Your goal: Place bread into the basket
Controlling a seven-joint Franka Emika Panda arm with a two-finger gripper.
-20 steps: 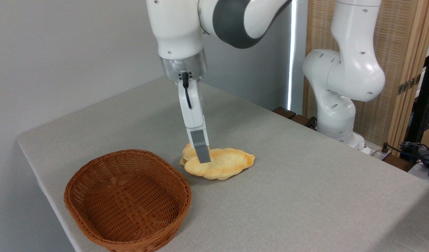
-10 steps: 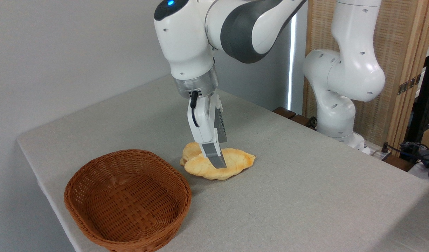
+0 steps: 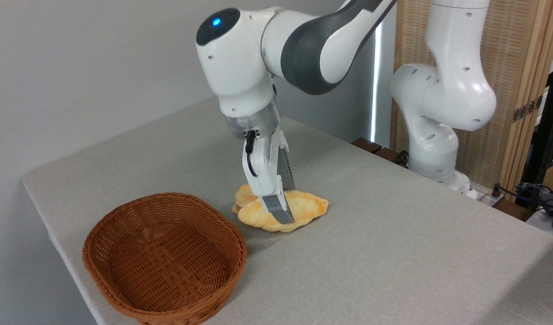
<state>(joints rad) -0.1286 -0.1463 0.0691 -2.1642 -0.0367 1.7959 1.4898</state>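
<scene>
Lower now than a second ago, the gripper [image 3: 283, 212] has tilted and sunk onto the braided bread [image 3: 303, 208], its near grey finger pad [image 3: 278, 211] lying across the front of the loaf's middle while the far finger shows beyond it; the jaws look spread astride the loaf, though whether they already pinch it I cannot tell. That bread lies flat on the grey cloth-covered bench [image 3: 393, 253], unmoved, its browner tip pointing right. Just to its left and nearer the camera sits the oval wicker basket [image 3: 123, 284], apart from the loaf, nothing between them. Behind, the arm's white base [image 3: 439, 113] stands at the bench's far edge before a slatted wooden screen [image 3: 515, 67].
</scene>
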